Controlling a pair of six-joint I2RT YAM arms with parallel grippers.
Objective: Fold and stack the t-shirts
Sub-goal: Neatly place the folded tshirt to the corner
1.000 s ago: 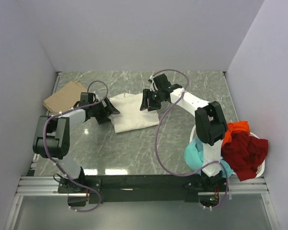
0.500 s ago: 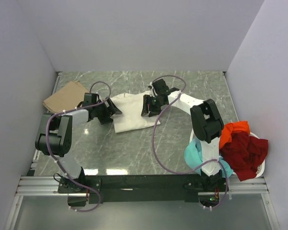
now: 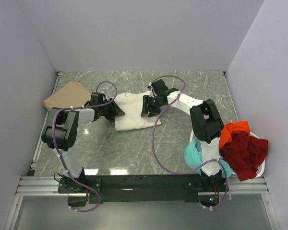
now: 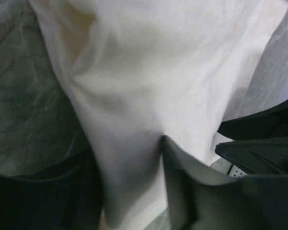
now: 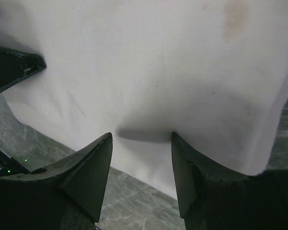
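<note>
The top view alone shows both arms reaching inward over the table (image 3: 134, 148), elbows bent, meeting at the cream shirt (image 3: 133, 119) in the middle, the left gripper (image 3: 114, 111) at its left edge and the right gripper (image 3: 145, 107) at its right. Only the wrist views show the grips. In the left wrist view a gathered band of cream shirt (image 4: 149, 72) runs down between the fingers (image 4: 192, 187) of the left gripper (image 4: 127, 151), which is closing onto it. In the right wrist view the right gripper (image 5: 141, 136) is part open, its fingers (image 5: 89, 175) down at the hem of the cream shirt (image 5: 149, 67) with nothing clamped. A faint brown stain (image 5: 235, 14) shows only there. There are four shirts: the cream one, and teal (image 3: 193, 154), orange (image 3: 235, 128) and red (image 3: 245, 151) ones heaped at the single basket (image 3: 262, 166) on the right; a tan sheet of cardboard lies flat at far left.
</note>
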